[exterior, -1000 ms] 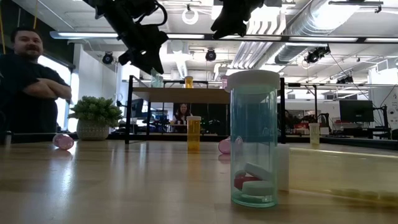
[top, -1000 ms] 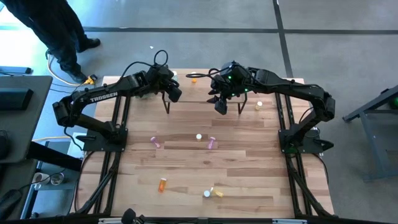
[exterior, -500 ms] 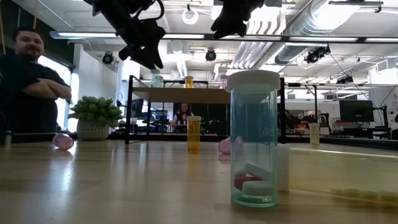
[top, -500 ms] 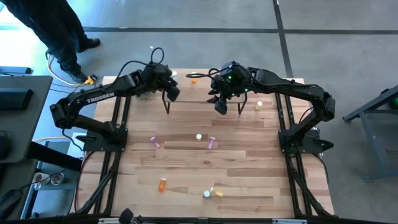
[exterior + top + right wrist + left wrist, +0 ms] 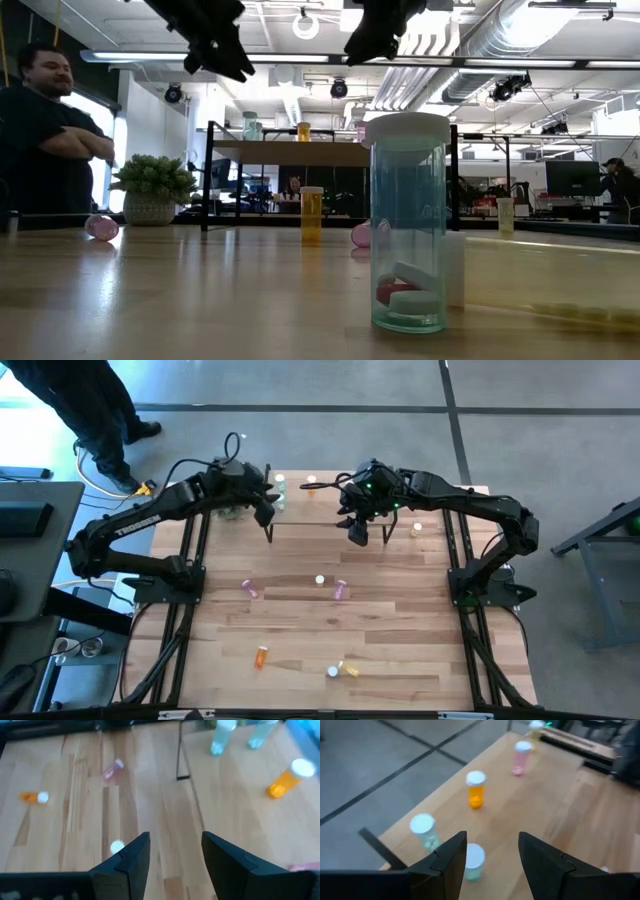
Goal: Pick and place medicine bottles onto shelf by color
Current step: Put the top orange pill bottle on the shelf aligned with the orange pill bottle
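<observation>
Hovering above the light-wood shelf, the left gripper hangs with its fingers apart and nothing between them, just above two green bottles that stand capped on the board below its fingertips. An orange bottle and a pink bottle stand farther along the same board, ahead of that gripper. The right gripper hangs over the shelf's other end, fingers likewise parted and empty.

Judging by this layout, a placing step looks finished and a fresh pick is due: either arm must now travel down and away from the shelf to the table, where pink bottles, an orange bottle, a yellow one and white-capped others lie well apart from both grippers, some on their sides.

White lettering reading "TROSSEN" runs along the left arm. A person stands beyond the table, arms folded.
</observation>
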You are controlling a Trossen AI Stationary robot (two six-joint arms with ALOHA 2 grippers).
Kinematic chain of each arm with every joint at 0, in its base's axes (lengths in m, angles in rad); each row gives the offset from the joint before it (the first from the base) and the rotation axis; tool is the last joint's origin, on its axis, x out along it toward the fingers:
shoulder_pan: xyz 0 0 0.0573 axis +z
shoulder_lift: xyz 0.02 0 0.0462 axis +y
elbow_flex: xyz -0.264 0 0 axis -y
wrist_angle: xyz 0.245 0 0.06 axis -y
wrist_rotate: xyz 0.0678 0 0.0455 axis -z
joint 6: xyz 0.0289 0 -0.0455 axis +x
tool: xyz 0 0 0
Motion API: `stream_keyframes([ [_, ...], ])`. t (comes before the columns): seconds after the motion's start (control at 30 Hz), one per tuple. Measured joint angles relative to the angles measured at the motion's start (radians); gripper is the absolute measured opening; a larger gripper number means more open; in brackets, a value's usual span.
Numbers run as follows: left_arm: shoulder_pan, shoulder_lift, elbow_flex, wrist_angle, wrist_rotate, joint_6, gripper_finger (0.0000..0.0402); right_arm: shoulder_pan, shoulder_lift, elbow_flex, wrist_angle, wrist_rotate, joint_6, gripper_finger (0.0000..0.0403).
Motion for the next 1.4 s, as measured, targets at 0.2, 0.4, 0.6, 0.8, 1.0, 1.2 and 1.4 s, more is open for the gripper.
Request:
stream_keyframes([
  [0.2,-0.019,-0.059,0.000,-0.039,0.064,0.016,0.0170,0.000,0.000,-0.001,-0.104,-0.024,-0.080,0.0170],
  [0.4,-0.068,-0.084,-0.032,-0.077,0.079,-0.013,0.0170,0.011,-0.001,-0.027,-0.126,-0.075,-0.193,0.0170],
  [0.6,-0.114,-0.124,-0.172,-0.001,0.075,-0.127,0.0170,0.045,0.001,-0.180,-0.033,-0.123,-0.257,0.0170],
  [0.8,-0.164,-0.148,-0.264,0.097,0.067,-0.168,0.0170,0.065,0.001,-0.274,0.115,-0.127,-0.274,0.0170],
  [1.0,-0.224,-0.148,-0.343,0.173,0.067,-0.189,0.0170,0.068,0.001,-0.369,0.286,-0.140,-0.229,0.0170],
  [1.2,-0.287,-0.148,-0.438,0.277,0.062,-0.230,0.0170,0.084,0.006,-0.416,0.354,-0.139,-0.231,0.0170],
  [1.4,-0.345,-0.148,-0.534,0.375,0.060,-0.281,0.0170,0.141,0.028,-0.416,0.397,-0.125,-0.216,0.0170],
])
